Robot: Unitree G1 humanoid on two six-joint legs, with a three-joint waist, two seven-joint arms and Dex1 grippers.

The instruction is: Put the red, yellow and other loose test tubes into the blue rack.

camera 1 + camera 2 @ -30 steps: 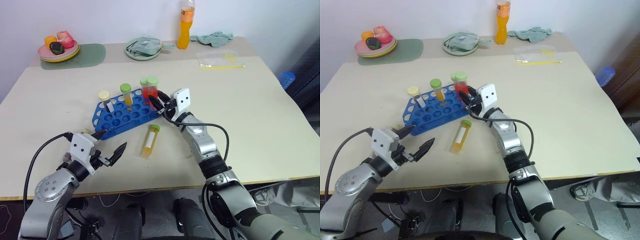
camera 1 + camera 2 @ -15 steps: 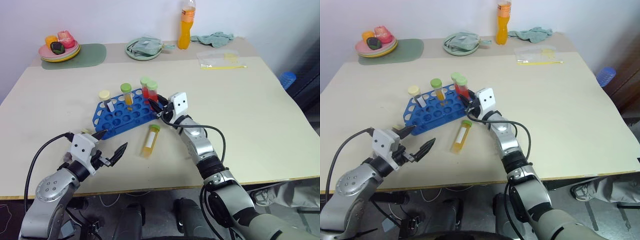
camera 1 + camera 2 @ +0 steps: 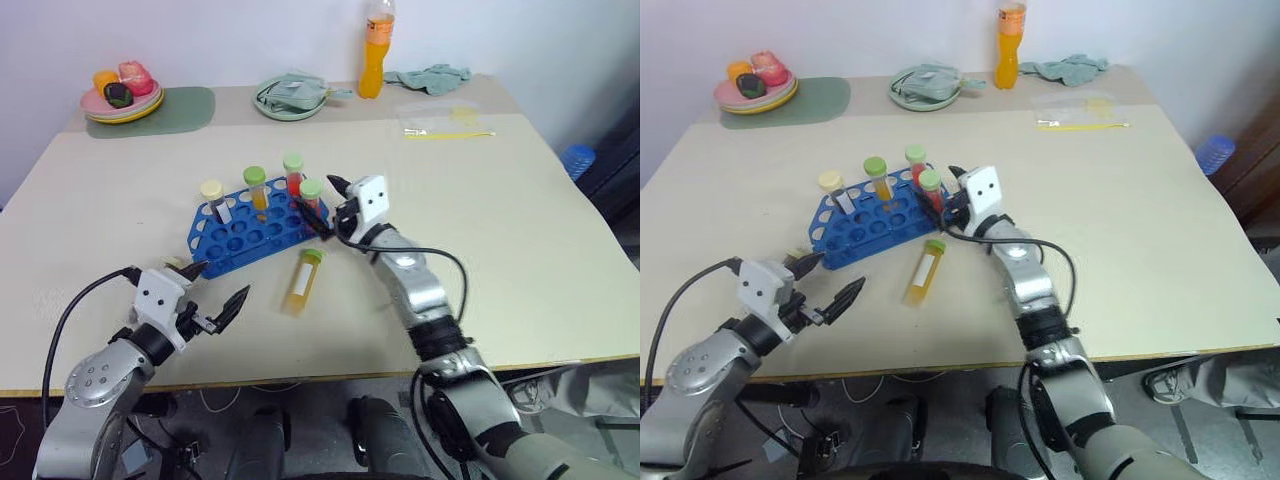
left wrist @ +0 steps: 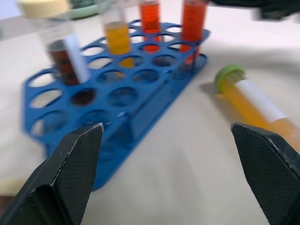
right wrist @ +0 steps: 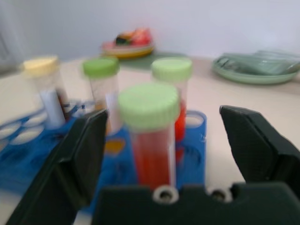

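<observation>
Rack (image 3: pixel 250 232) in blue stands mid-counter (image 3: pixel 520 220) with four capped tubes upright in it; right tool (image 3: pixel 325 207) sits just beside the rack's far-right corner, fingers spread wide around the red tube (image 5: pixel 152 140); yellow tube (image 3: pixel 301 281) lies loose just in front of the rack; left tool (image 3: pixel 215 290) hovers near the rack's front edge, fingers apart, gripping nothing.

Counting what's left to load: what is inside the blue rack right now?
Four capped tubes stand in the rack: one cream-capped, one yellow, two red. The remaining holes look empty.
</observation>
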